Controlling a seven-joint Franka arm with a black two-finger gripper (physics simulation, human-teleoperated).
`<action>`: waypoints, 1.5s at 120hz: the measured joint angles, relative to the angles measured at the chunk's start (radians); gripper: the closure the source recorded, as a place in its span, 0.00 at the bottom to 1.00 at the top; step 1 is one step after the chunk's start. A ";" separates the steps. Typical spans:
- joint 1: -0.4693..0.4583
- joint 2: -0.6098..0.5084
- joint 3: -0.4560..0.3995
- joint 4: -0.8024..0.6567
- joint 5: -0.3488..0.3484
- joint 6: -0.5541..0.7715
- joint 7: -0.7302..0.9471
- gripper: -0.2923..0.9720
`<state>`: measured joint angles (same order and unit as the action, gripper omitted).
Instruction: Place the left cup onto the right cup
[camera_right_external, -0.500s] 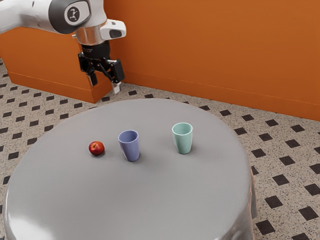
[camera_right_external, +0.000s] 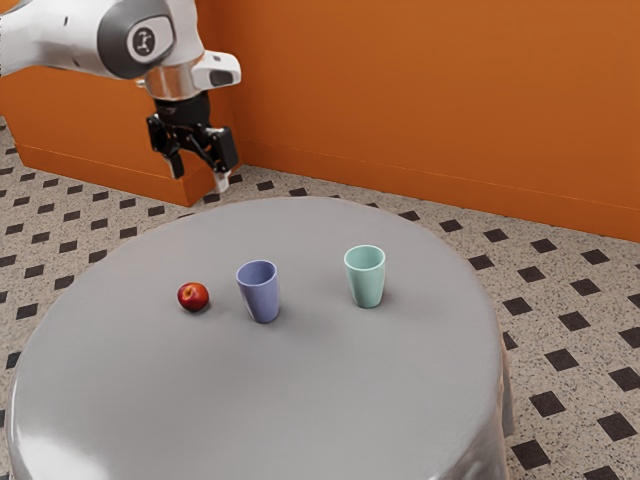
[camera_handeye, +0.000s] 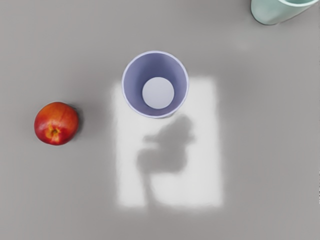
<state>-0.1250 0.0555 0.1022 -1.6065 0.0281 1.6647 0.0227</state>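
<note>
Your gripper (camera_right_external: 199, 172) hangs high above the table (camera_right_external: 300, 420), fingers spread apart with nothing between them, so you're at the opening step: the approach to the pick. Straight below, the wrist camera looks down into the lavender cup (camera_handeye: 156, 84), upright and empty, with the hand's shadow (camera_handeye: 167, 150) on the tabletop just beside it. That's the cup to lift, and it stands near the table's middle (camera_right_external: 259, 291). A red apple (camera_right_external: 193, 296) sits near it on the side toward the exterior view's left, apart from the cup wall. Your target, the mint-green cup (camera_right_external: 365, 276), stands upright toward the exterior view's right edge of the table, well apart from the lavender one. Next, by my read, you need to come down, straddle the lavender cup's wall with the open fingers and close. Keep clear of that apple as you go.
</note>
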 joint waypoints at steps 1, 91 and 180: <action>-0.001 0.001 0.000 0.000 0.000 0.001 0.000 0.23; -0.025 0.102 0.001 -0.101 -0.100 0.128 -0.006 0.27; -0.053 0.237 0.000 -0.082 -0.092 0.253 -0.013 0.41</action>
<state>-0.1783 0.2920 0.1026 -1.6890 -0.0640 1.9173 0.0097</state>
